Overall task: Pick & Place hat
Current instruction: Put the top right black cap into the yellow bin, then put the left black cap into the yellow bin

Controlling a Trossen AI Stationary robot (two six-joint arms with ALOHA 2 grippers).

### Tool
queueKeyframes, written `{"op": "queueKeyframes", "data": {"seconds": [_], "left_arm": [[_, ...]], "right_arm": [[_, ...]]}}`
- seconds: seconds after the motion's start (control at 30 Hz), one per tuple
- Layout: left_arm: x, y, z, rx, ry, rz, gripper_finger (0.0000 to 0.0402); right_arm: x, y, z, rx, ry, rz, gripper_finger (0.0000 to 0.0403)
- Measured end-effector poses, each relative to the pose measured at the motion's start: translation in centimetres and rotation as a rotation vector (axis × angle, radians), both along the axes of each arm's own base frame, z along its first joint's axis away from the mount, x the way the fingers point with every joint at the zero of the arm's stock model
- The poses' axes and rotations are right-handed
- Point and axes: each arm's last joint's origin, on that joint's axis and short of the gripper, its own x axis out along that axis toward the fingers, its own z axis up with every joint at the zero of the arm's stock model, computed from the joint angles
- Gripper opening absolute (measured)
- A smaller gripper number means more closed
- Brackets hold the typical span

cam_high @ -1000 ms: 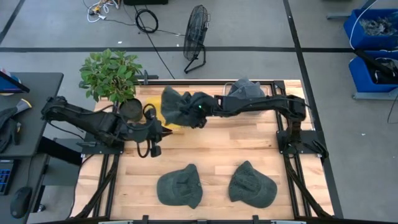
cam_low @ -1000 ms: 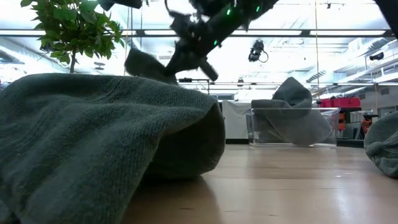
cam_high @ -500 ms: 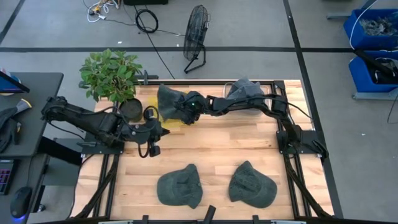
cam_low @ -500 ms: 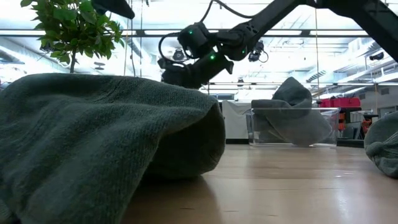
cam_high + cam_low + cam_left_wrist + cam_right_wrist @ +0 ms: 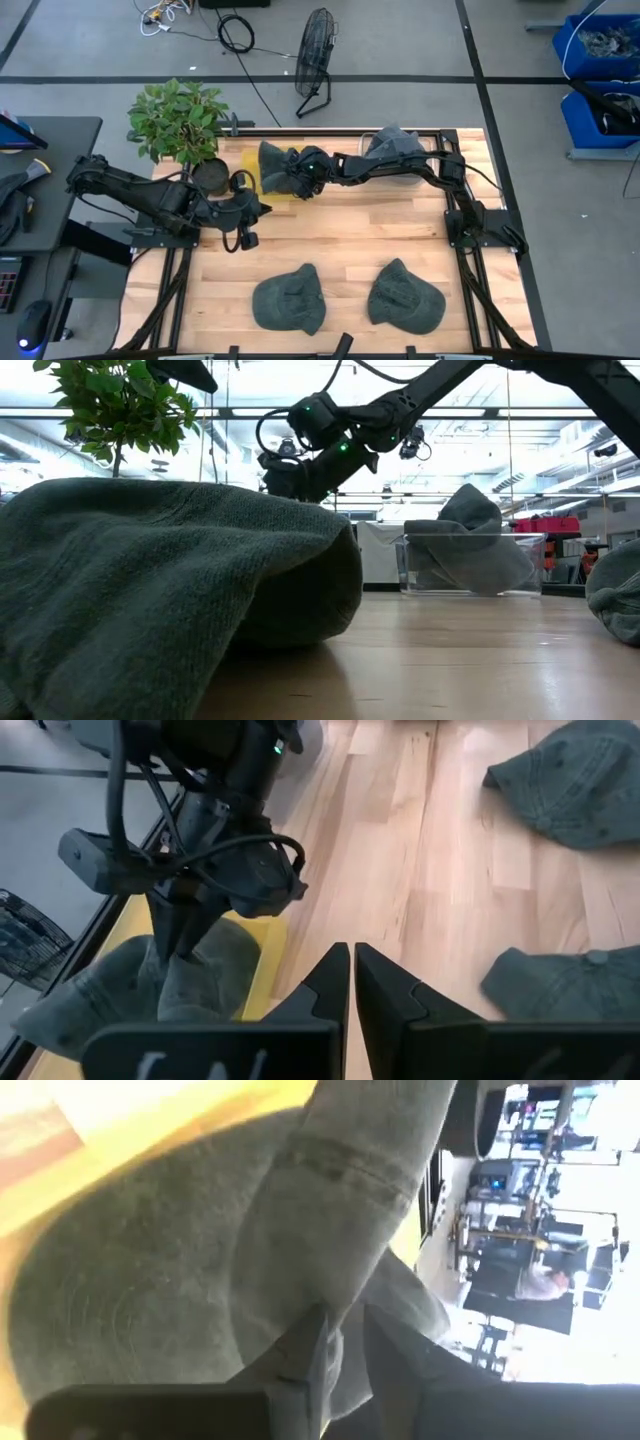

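**Even light overhead, strong backlight at table height**

The high view is evenly lit and sharp, with only soft, short shadows under the arms on the wooden table (image 5: pixel 340 240). In the low view, bright ceiling light strips (image 5: pixel 470 415) wash out the room behind, so the right arm reads almost as a silhouette; the nearest hat (image 5: pixel 150 600) fills the foreground, slightly soft. The left wrist view is clear, with mild glare on the wood. The right wrist view is blurred up close on grey fabric (image 5: pixel 200 1280), and its bright background is blown out, perhaps windows.
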Motion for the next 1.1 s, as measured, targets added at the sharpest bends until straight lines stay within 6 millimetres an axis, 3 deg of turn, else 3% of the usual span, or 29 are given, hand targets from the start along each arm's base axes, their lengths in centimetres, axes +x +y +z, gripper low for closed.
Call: {"op": "queueKeyframes", "data": {"seconds": [0.2, 0.37, 0.47, 0.8, 0.97, 1.1], "left_arm": [[0.0, 0.0, 0.0, -0.013, -0.005, 0.013, 0.0021], [0.0, 0.0, 0.0, -0.025, -0.009, 0.023, 0.0021], [0.0, 0.0, 0.0, -0.043, -0.016, 0.035, 0.0021], [0.0, 0.0, 0.0, -0.051, -0.015, 0.026, 0.0021], [1.4, -0.9, -1.0, -0.089, 0.033, -0.082, 0.0038], [3.2, -2.0, -2.3, -0.179, 0.094, -0.231, 0.0067]], "right_arm": [[-0.3, 1.0, 0.0, -0.074, 0.055, -0.164, 0.0095], [-1.8, 3.8, 0.1, 0.024, 0.211, -0.214, 0.0085], [-3.1, 6.1, 1.1, 0.089, 0.288, -0.239, 0.0073], [-9.2, 13.1, 8.5, 0.282, 0.319, -0.351, 0.0047], [-11.6, 15.5, 11.7, 0.453, 0.203, -0.427, 0.0055], [-12.8, 17.1, 12.9, 0.618, 0.16, -0.474, 0.0071]]}}
